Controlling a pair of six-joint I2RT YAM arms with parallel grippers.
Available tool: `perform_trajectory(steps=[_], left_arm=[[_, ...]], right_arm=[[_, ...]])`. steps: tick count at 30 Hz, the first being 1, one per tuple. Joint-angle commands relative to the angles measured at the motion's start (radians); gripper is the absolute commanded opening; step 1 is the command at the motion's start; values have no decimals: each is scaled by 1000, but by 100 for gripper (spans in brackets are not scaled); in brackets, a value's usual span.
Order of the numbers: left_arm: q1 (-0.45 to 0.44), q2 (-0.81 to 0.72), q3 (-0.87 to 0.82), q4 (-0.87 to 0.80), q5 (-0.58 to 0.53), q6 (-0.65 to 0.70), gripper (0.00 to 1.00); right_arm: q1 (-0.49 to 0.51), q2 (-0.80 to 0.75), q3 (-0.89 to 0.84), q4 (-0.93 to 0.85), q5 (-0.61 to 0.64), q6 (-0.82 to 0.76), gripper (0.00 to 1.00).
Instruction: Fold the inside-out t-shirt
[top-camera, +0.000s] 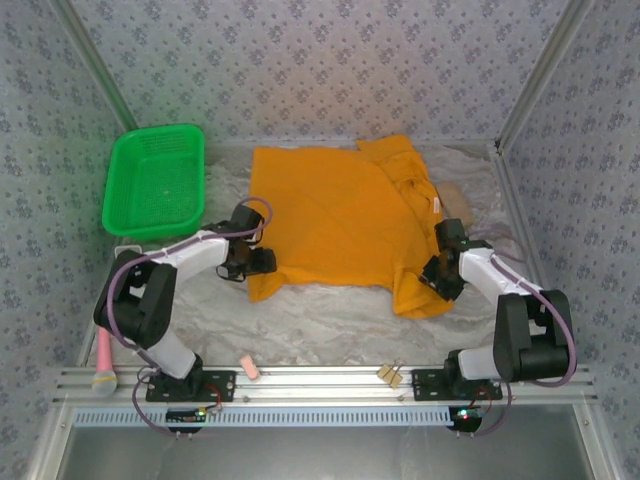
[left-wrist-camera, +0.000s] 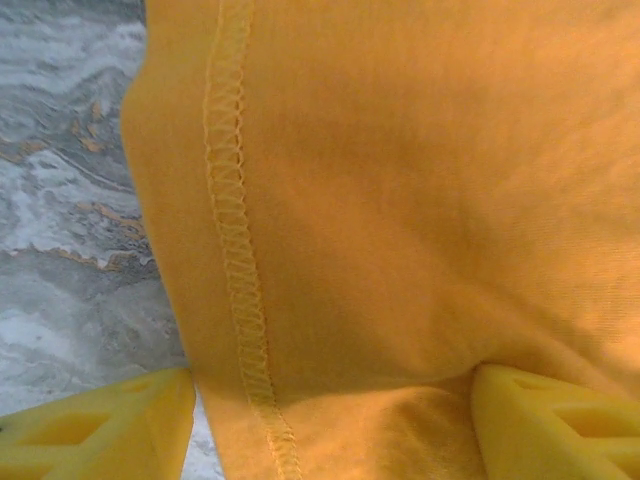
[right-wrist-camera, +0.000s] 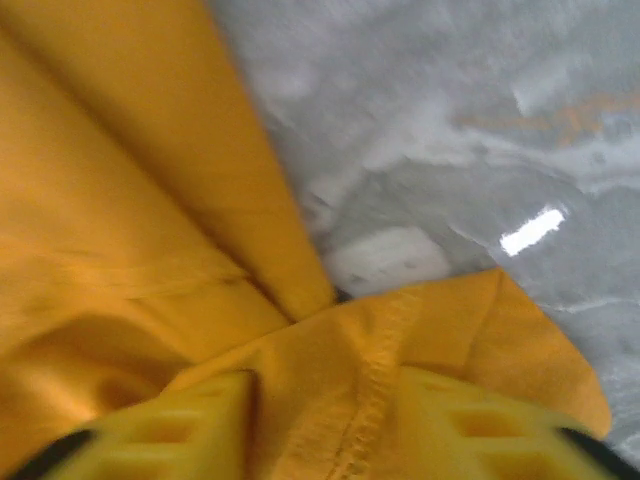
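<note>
The inside-out t-shirt (top-camera: 330, 210) lies spread over the middle of the table, orange-yellow, its seams showing. My left gripper (top-camera: 255, 262) sits at the shirt's near left corner. In the left wrist view its yellow fingers (left-wrist-camera: 100, 430) stand wide apart, and the shirt's stitched edge (left-wrist-camera: 235, 300) runs loosely between them, so the left gripper (left-wrist-camera: 330, 430) is open. My right gripper (top-camera: 438, 278) is at the shirt's near right corner. In the blurred right wrist view its fingers (right-wrist-camera: 480, 430) still stand apart, part open, with the stitched hem (right-wrist-camera: 370, 400) between them, not yet gripped.
A green plastic basket (top-camera: 160, 130) stands at the back left. A crumpled grey-white cover (top-camera: 320, 310) lies over the table. A beige object (top-camera: 458, 200) peeks out past the shirt's right side. A pink-handled item (top-camera: 104, 365) and a clip (top-camera: 390, 375) rest by the front rail.
</note>
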Motion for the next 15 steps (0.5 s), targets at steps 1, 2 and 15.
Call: perform_trajectory(steps=[1,2,15], left_arm=[[-13,21,-26,17,25,-9,63],[-16,26,-32,24,37,-6,54],[-266,-48,9,-135,314,48,23]], right_arm=[[-11,-15,-17,-14,37,38,7],[-16,-33,-7,-32,66,45,0],[-251,-135,83,-188,340,85,4]])
